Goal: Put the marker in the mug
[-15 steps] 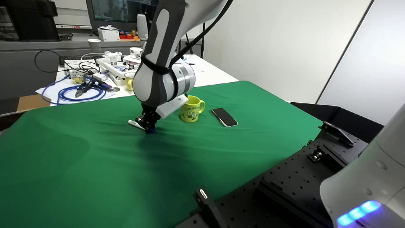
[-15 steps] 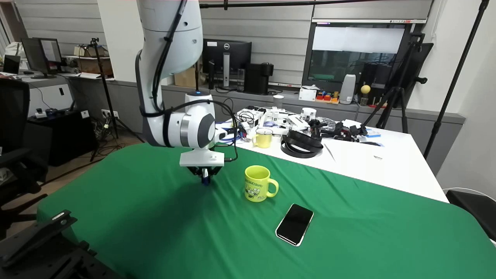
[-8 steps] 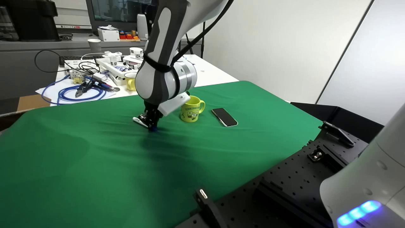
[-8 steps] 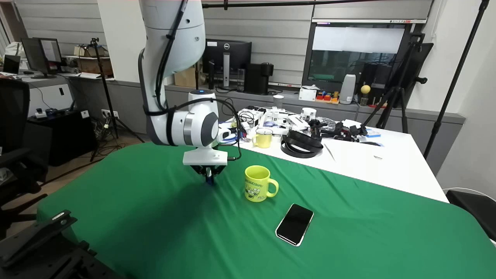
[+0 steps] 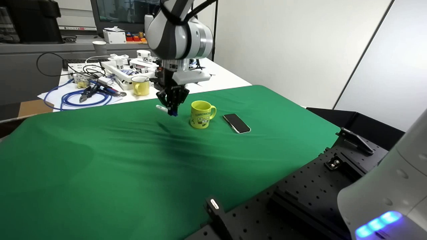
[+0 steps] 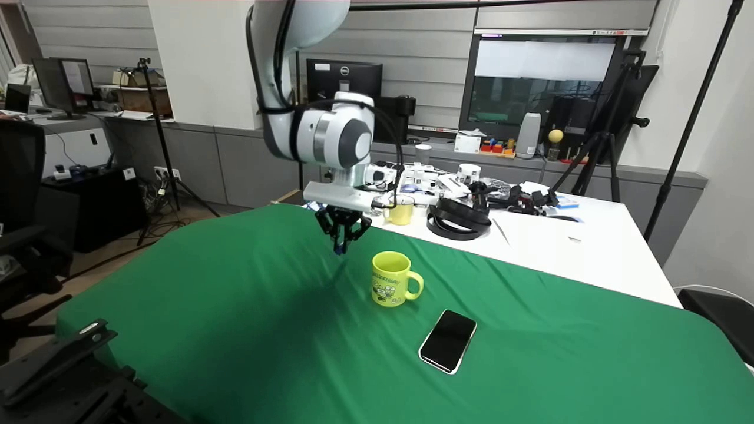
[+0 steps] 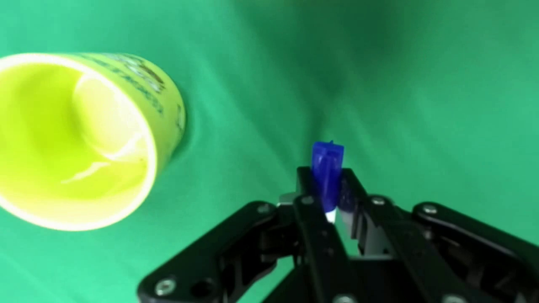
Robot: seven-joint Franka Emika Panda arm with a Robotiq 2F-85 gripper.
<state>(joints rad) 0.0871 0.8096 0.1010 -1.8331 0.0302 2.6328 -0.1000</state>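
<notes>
End effector (image 7: 326, 181): grasping marker (image 7: 327, 172) by blue end
Marker: white body, above green worktop (image 5: 100, 173)
Mug (image 6: 389, 281): yellow-green, upright, near marker
Phone (image 6: 448, 341): flat, near mug

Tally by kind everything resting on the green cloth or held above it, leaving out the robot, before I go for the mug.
Mug: 1, upright on the green cloth
Phone: 1, lying flat, dark screen up
Marker: 1, gripped in the hand above the cloth
Total: 3
</notes>
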